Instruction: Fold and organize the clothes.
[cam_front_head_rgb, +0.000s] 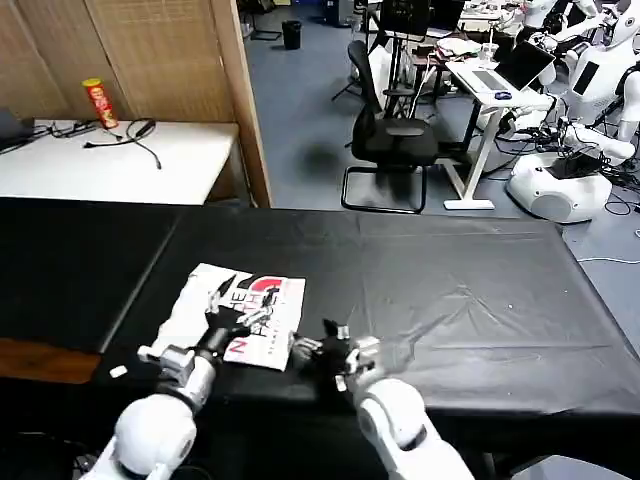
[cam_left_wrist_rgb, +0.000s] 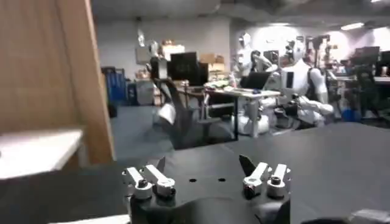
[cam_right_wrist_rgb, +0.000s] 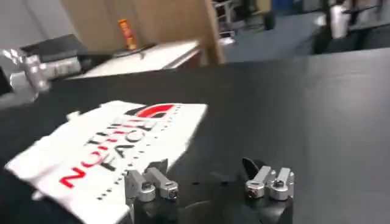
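The clothes are one white T-shirt (cam_front_head_rgb: 262, 310), folded into a small rectangle with its red-and-black print up. It lies on the black tablecloth (cam_front_head_rgb: 450, 300) near the front left of the table. My left gripper (cam_front_head_rgb: 240, 305) hovers open over the shirt's near half; in the left wrist view my left gripper (cam_left_wrist_rgb: 204, 165) holds nothing and faces bare black cloth. My right gripper (cam_front_head_rgb: 322, 345) is open just right of the shirt's near right corner, above the cloth. In the right wrist view my right gripper (cam_right_wrist_rgb: 206, 165) is empty, with the T-shirt (cam_right_wrist_rgb: 116, 146) just beyond one finger.
A white side table (cam_front_head_rgb: 120, 165) with a red can (cam_front_head_rgb: 100, 103) and cables stands at the back left, beside a wooden partition (cam_front_head_rgb: 240, 100). An office chair (cam_front_head_rgb: 395, 135) and other robots (cam_front_head_rgb: 580, 120) are behind the table. The tablecloth stretches bare to the right.
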